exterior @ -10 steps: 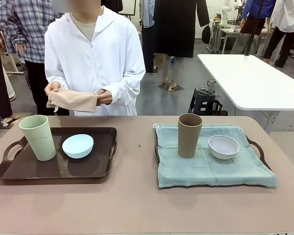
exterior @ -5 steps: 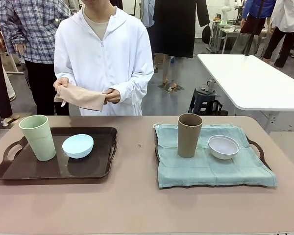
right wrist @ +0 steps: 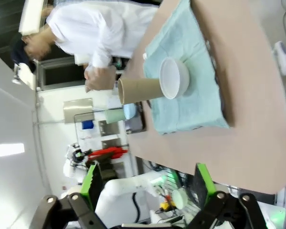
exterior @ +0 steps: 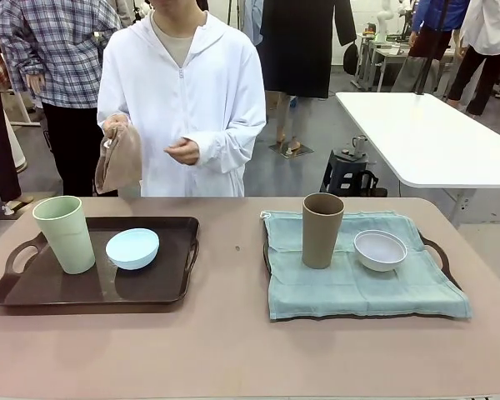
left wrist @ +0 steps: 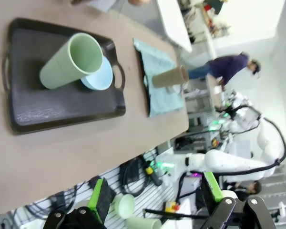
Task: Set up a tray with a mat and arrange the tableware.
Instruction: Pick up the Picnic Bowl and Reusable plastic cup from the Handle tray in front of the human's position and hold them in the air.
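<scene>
A robotics lab in an open hall: grey floor (exterior: 292,171), white table (exterior: 425,137) beyond the desk (exterior: 233,350), bystanders (exterior: 54,50) standing around, cables (left wrist: 133,171) bundled underneath.

Your left gripper (left wrist: 156,195) hangs with its jaws spread wide and empty. In its wrist view one green-padded finger (left wrist: 102,199) rises from the bottom edge at about 7 o'clock and the other at about 5 o'clock, their tips tilting slightly toward each other above the black knuckles. Your right gripper (right wrist: 147,185) stands the same way, jaws wide apart and gripping nothing, its fingers (right wrist: 91,183) coming up at 7 and 5 o'clock. Both wrists are rolled well off level, so the scene ahead of each lies on its side.
</scene>
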Motion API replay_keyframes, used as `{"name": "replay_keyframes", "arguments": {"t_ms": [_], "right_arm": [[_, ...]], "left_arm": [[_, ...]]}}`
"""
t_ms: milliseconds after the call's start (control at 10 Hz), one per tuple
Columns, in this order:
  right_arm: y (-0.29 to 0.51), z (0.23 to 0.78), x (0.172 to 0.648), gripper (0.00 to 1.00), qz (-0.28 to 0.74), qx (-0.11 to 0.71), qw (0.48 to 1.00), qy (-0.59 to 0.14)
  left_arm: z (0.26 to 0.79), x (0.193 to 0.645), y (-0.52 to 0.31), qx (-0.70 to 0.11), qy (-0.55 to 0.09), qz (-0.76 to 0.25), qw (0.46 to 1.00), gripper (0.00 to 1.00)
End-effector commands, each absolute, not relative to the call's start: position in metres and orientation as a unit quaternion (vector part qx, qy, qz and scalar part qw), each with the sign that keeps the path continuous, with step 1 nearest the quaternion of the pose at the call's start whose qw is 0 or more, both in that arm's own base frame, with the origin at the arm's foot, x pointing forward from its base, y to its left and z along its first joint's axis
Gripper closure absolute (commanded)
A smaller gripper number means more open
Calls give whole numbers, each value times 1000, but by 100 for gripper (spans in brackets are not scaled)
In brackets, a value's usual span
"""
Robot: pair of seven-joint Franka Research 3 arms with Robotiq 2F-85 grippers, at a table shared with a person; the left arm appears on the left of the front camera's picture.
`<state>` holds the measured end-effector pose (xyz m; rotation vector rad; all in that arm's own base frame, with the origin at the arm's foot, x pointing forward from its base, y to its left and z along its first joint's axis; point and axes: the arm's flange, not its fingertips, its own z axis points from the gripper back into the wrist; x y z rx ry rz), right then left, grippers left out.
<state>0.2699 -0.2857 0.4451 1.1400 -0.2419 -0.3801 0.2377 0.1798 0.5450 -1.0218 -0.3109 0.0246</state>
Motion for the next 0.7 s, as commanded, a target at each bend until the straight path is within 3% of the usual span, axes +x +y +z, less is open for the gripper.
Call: {"name": "replay_keyframes", "arguments": {"t_ms": [0, 300, 600], "right_arm": [[-234, 481, 275, 0, -167, 487, 849, -118], [-146, 550, 290, 0, -137, 416, 890, -130], [-33, 585, 302, 0, -106, 315, 934, -129]], "left_arm": [[572, 242, 181, -433, -131, -61, 890, 0], [612, 249, 172, -351, -105, -142, 920, 0], [632, 256, 156, -276, -69, -224, 932, 0]]}}
